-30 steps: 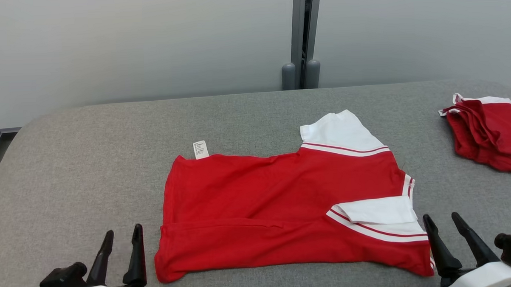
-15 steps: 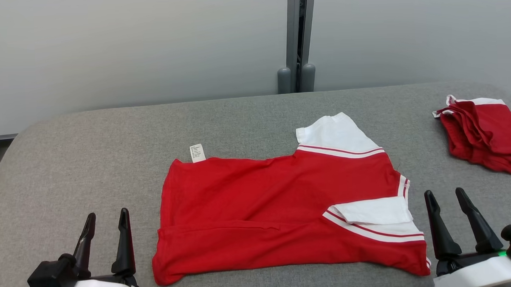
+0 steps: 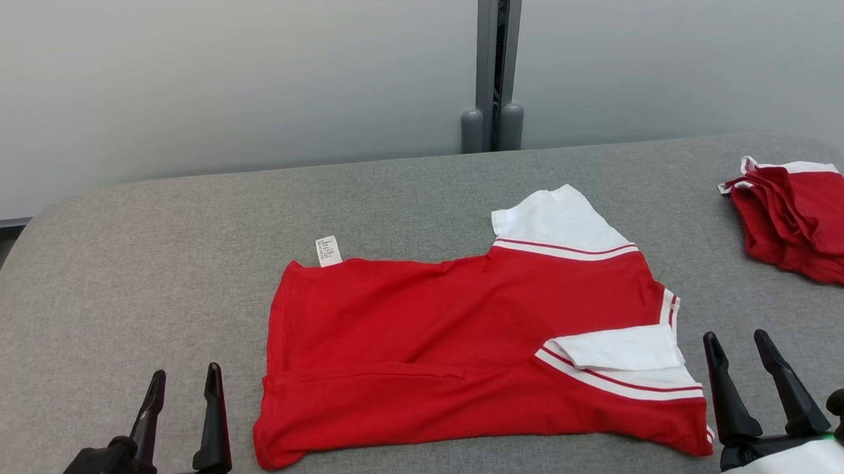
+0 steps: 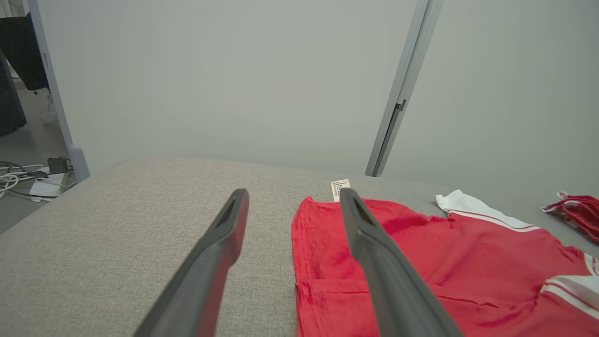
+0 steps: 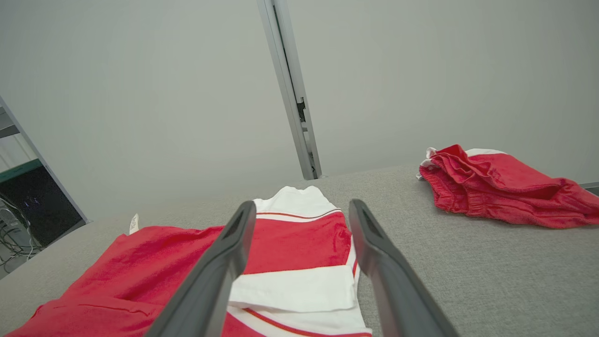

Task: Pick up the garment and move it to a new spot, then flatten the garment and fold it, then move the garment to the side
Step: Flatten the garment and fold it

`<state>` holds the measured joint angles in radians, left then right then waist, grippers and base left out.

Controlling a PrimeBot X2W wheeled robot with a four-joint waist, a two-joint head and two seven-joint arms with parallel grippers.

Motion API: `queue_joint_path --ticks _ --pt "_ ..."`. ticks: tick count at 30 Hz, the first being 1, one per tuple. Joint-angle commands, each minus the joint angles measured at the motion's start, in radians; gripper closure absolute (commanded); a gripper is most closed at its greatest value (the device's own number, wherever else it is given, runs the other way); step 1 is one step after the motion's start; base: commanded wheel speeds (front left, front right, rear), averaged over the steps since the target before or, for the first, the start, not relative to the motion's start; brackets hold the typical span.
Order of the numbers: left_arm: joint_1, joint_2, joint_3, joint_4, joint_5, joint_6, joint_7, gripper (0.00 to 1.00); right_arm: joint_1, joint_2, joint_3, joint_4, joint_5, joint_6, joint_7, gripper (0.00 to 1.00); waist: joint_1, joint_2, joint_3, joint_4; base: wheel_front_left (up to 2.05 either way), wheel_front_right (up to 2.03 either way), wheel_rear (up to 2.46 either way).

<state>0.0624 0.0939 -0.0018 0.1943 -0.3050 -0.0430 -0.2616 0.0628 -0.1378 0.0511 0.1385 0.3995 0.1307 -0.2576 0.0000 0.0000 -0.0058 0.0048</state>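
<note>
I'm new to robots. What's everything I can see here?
Shirt: one, red with white sleeves, partly folded, mid-table.
Care label: one, white, shirt's far left corner.
Bundled garment: one, red and white, table's far right.
Table: one, grey fabric top.
Post: one, grey, against the wall behind.
Cables: several, pale, floor left of table.
Left gripper: one, dark, open, by the shirt's left edge.
Right gripper: one, dark, open, by its right edge.

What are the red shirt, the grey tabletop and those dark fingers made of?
Red shirt: soft matte knit, probably cotton; it creases gently. Grey tabletop: woven cloth cover, judging by its speckled weave. Fingers: smooth, matte dark plastic or rubber; cannot tell which.
</note>
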Motion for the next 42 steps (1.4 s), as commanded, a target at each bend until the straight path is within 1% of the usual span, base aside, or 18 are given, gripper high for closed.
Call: queue_joint_path --ticks 1,6,11,13,15,17,18,21,24,30,32,36,42 --pt "0.010 0.003 0.006 0.002 0.009 -0.002 -0.004 0.00 0.005 -0.004 -0.001 0.002 -0.004 0.000 -0.009 0.00 0.0000 0.0000 0.001 0.001 0.00 0.00 0.00" --pt "-0.023 0.009 0.006 0.015 0.001 -0.009 -0.001 0.00 -0.045 -0.024 0.020 0.020 0.016 0.000 -0.005 0.00 0.0000 0.0000 0.014 -0.004 0.00 0.00 0.00" --pt "-0.114 0.045 -0.009 0.005 -0.002 -0.028 0.053 0.00 -0.162 -0.070 0.053 0.070 0.040 0.000 0.029 0.00 0.0000 0.0000 0.053 -0.002 0.00 0.00 0.00" --pt "-0.172 0.058 -0.014 0.014 -0.022 -0.041 0.092 0.00 -0.225 -0.083 0.066 0.103 0.056 0.000 0.052 0.00 0.0000 0.0000 0.076 0.001 0.00 0.00 0.00" --pt "-0.243 0.087 -0.028 0.033 -0.022 -0.054 0.132 0.00 -0.292 -0.092 0.078 0.145 0.081 0.000 0.089 0.00 0.0000 0.0000 0.102 0.004 0.00 0.00 0.00" --pt "-0.315 0.098 -0.045 0.058 -0.046 -0.067 0.167 0.00 -0.367 -0.105 0.085 0.182 0.099 0.000 0.110 0.00 0.0000 0.0000 0.130 0.007 0.00 0.00 0.00" --pt "-0.352 0.113 -0.059 0.075 -0.047 -0.073 0.191 0.00 -0.401 -0.116 0.095 0.209 0.097 0.000 0.124 0.00 0.0000 0.0000 0.144 0.009 0.00 0.00 0.00" --pt "-0.460 0.131 -0.090 0.124 -0.097 -0.083 0.252 0.00 -0.508 -0.125 0.115 0.283 0.106 0.000 0.146 0.00 0.0000 0.0000 0.189 0.012 0.00 0.00 0.00" --pt "-0.559 0.156 -0.133 0.184 -0.142 -0.087 0.316 0.00 -0.613 -0.141 0.141 0.362 0.109 0.000 0.162 0.00 0.0000 0.0000 0.229 0.016 0.00 0.00 0.00" --pt "-0.725 0.202 -0.263 0.268 -0.277 -0.089 0.457 0.00 -0.795 -0.167 0.206 0.505 0.124 0.000 0.208 0.00 0.0000 0.0000 0.300 0.023 0.00 0.00 0.00" --pt "-0.751 0.210 -0.281 0.279 -0.296 -0.089 0.478 0.00 -0.823 -0.170 0.218 0.529 0.129 0.000 0.219 0.00 0.0000 0.0000 0.311 0.022 0.00 0.00 0.00" --pt "-0.830 0.228 -0.365 0.325 -0.365 -0.090 0.573 0.00 -0.930 -0.180 0.275 0.615 0.144 0.000 0.263 0.00 0.0000 0.0000 0.347 0.025 0.00 0.00 0.00" --pt "-0.924 0.251 -0.484 0.380 -0.426 -0.089 0.688 0.00 -1.066 -0.177 0.359 0.732 0.181 0.000 0.346 0.00 0.0000 0.0000 0.392 0.034 0.00 0.00 0.00"
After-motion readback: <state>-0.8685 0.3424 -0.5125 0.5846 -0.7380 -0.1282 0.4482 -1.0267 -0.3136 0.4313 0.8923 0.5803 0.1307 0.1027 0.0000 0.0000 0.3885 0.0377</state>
